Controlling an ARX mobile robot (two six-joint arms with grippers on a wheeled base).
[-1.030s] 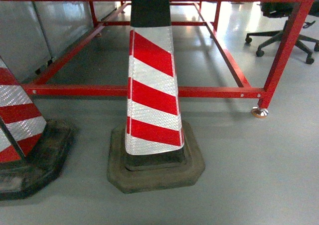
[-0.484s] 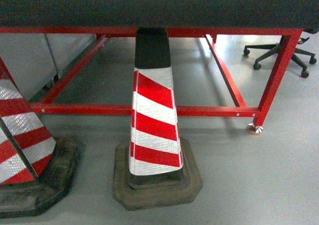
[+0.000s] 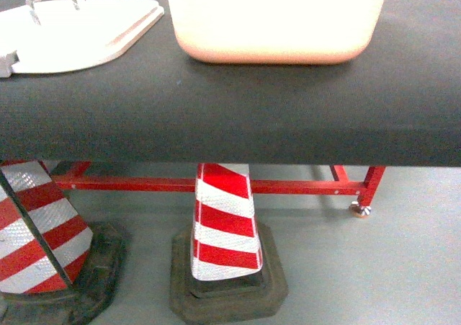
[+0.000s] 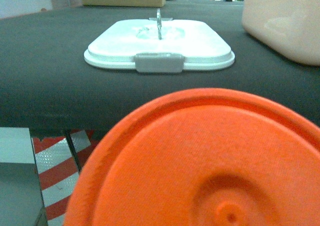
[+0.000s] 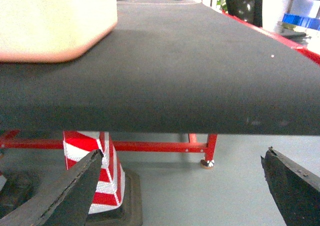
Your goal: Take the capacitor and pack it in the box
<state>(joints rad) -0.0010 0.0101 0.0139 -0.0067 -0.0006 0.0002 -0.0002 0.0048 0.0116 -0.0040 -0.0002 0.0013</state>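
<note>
Right wrist view: the right gripper (image 5: 180, 186) hangs spread wide, the box (image 5: 55, 20) above-left of it on the table (image 5: 200, 85). The left gripper most likely holds the round orange object; the lid (image 4: 159, 48) lies ahead of it.

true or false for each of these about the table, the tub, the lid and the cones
1. The pale pink plastic tub stands on the dark table top. True.
2. The white lid with grey clips is clipped onto the tub. False: it lies flat on the table beside the tub.
3. A red and white striped traffic cone stands on the floor under the table. True.
4. The right gripper is shut on a capacitor. False: its jaws are spread wide with nothing between them.
5. The table's frame is blue. False: it is red.
</note>
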